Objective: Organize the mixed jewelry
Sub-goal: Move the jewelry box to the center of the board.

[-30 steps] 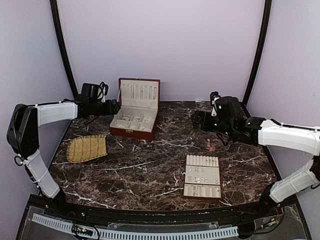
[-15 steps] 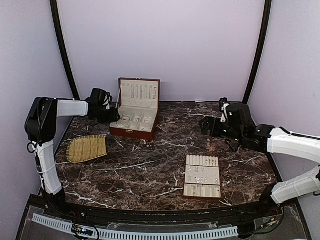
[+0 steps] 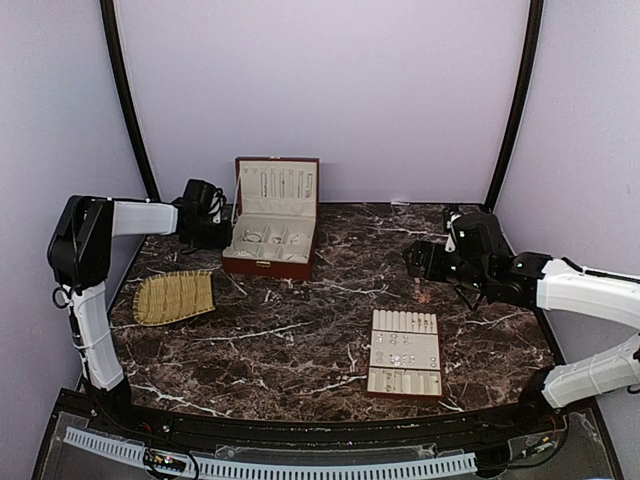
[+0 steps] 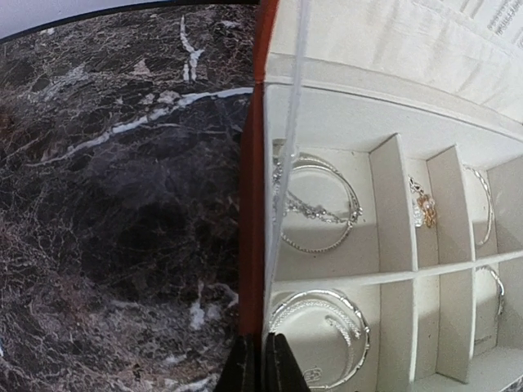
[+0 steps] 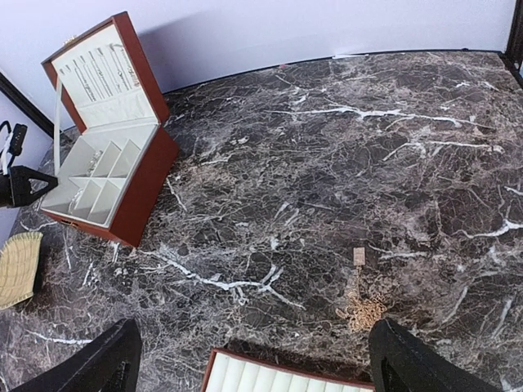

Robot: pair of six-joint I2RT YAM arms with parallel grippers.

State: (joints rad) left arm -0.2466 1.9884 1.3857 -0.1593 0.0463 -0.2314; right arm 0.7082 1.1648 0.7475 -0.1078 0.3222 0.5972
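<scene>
The red-brown box [image 3: 262, 263] stands open at the back left. Silvery bangles lie in its near compartments [image 4: 317, 204] [image 4: 323, 335], and a small gold-toned piece [image 4: 425, 208] sits in a narrow one. My left gripper [image 3: 226, 236] [image 4: 263, 367] is shut, its fingertips closed on the box's left wall [image 4: 249, 204], where a white lid ribbon [image 4: 282, 163] comes down. Whether it pinches the ribbon I cannot tell. My right gripper [image 3: 416, 262] [image 5: 255, 331] hangs wide open above a small heap of gold chain [image 5: 364, 310] [image 3: 417, 291] on the marble, holding nothing.
A cream slotted tray [image 3: 405, 322] [image 5: 270, 377] with several small pieces lies at the front right, just near of the chain. A woven straw-coloured mat [image 3: 173, 296] [image 5: 16, 265] lies at the left, in front of the box. A small tag [image 5: 358, 256] lies beside the chain.
The left gripper has gone from open to shut at the box's left wall, and that arm's elbow has risen. The right arm has drifted right and nearer, still open.
</scene>
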